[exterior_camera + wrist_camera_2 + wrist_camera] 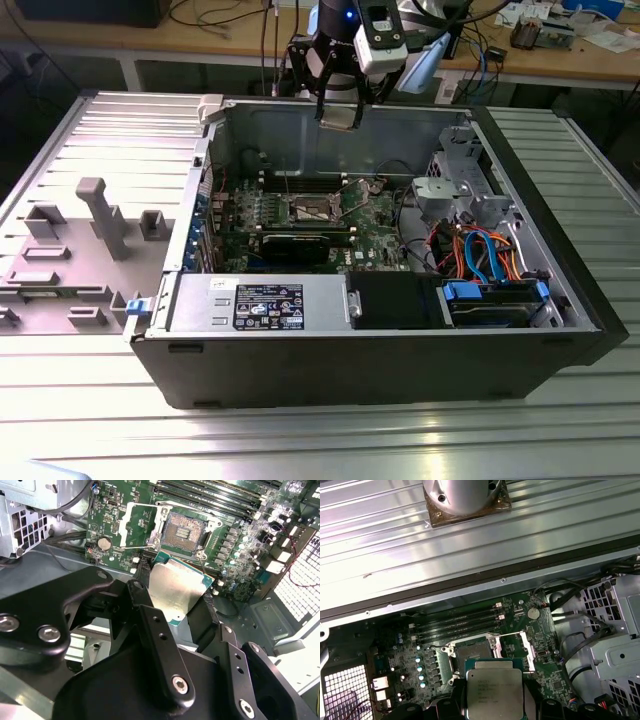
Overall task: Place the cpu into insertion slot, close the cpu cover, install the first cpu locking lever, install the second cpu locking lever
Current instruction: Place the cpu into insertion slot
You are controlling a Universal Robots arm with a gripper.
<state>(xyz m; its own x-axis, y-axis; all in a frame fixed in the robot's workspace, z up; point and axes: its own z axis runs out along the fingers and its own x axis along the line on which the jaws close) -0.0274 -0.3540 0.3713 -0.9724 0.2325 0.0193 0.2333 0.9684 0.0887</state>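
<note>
Hand (338, 118), clamped on the one cpu (175, 592), hangs above the case (350, 370), well clear of the single bare insertion slot (186, 530).

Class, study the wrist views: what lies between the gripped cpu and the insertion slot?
No obstacle. In the second wrist view only a strip of green board separates the cpu from the open slot; the cover stands swung aside.

one cpu (494, 690); one insertion slot (186, 530); one cpu cover (159, 527)
</note>
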